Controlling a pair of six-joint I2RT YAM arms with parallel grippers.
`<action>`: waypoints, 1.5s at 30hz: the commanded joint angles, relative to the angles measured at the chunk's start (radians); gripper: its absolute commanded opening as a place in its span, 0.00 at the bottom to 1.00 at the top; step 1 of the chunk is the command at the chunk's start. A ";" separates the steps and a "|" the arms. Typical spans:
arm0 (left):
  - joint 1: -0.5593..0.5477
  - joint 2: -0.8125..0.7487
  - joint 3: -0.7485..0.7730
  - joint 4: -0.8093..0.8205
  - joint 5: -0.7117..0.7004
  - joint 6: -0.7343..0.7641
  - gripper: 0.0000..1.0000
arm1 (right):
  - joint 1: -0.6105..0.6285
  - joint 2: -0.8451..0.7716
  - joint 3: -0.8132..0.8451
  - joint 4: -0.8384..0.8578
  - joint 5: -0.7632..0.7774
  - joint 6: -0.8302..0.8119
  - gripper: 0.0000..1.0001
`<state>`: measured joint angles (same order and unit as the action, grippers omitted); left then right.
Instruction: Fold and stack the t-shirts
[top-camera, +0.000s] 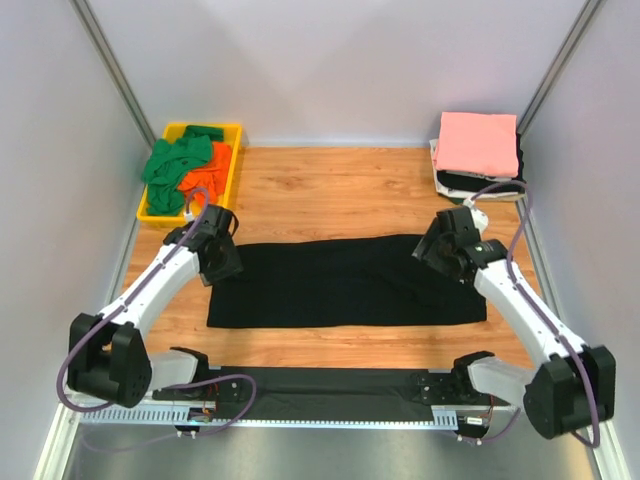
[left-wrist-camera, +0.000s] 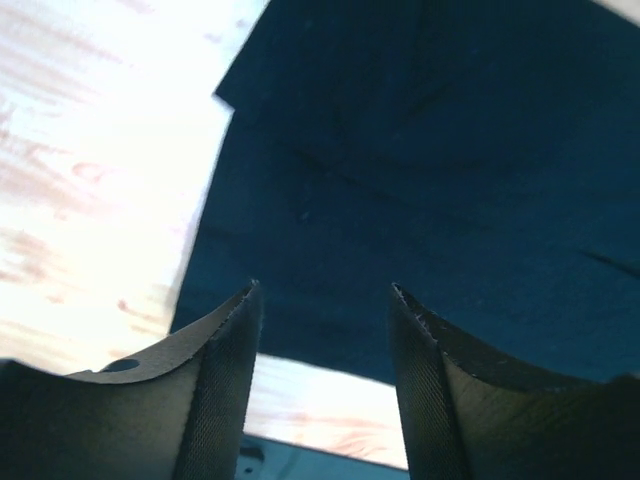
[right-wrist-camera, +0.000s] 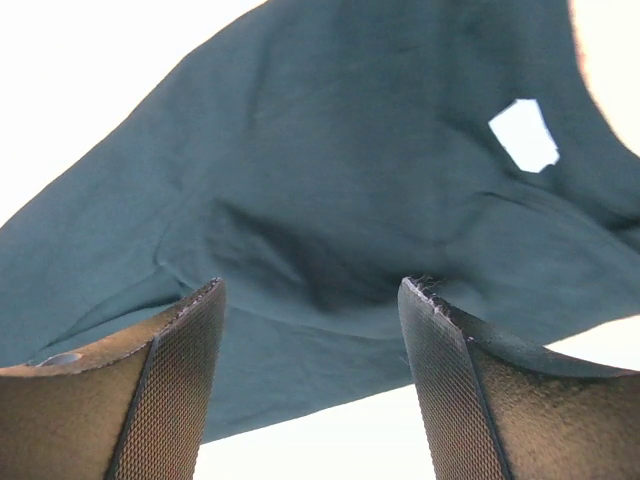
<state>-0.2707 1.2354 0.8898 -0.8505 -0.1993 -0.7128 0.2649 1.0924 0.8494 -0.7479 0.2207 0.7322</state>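
Observation:
A large black t-shirt (top-camera: 345, 285) lies flat, folded into a long band across the middle of the table. My left gripper (top-camera: 222, 262) is open and empty above its left end; the cloth (left-wrist-camera: 420, 170) fills most of that wrist view. My right gripper (top-camera: 443, 255) is open and empty above its right end, where the cloth (right-wrist-camera: 330, 200) shows a small light patch (right-wrist-camera: 524, 134). A folded pink t-shirt (top-camera: 478, 142) tops a stack of white and black ones at the back right. Green (top-camera: 175, 160) and orange (top-camera: 208, 177) t-shirts lie crumpled in the tray.
A yellow plastic tray (top-camera: 238, 150) stands at the back left. A black mat (top-camera: 320, 380) runs along the near edge between the arm bases. Grey walls close in both sides and the back.

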 joint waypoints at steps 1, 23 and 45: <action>-0.002 0.061 0.047 0.100 0.021 0.013 0.58 | 0.036 0.119 0.054 0.082 -0.049 -0.005 0.71; -0.076 0.424 0.022 0.166 0.150 0.012 0.43 | 0.042 0.903 0.442 0.069 -0.122 -0.106 0.68; -0.637 0.488 -0.071 0.472 0.520 -0.356 0.41 | 0.097 1.673 1.686 -0.078 -0.369 -0.179 0.70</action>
<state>-0.8745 1.6150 0.7967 -0.4038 0.3283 -1.0439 0.3573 2.6732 2.5515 -0.9234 -0.0616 0.5457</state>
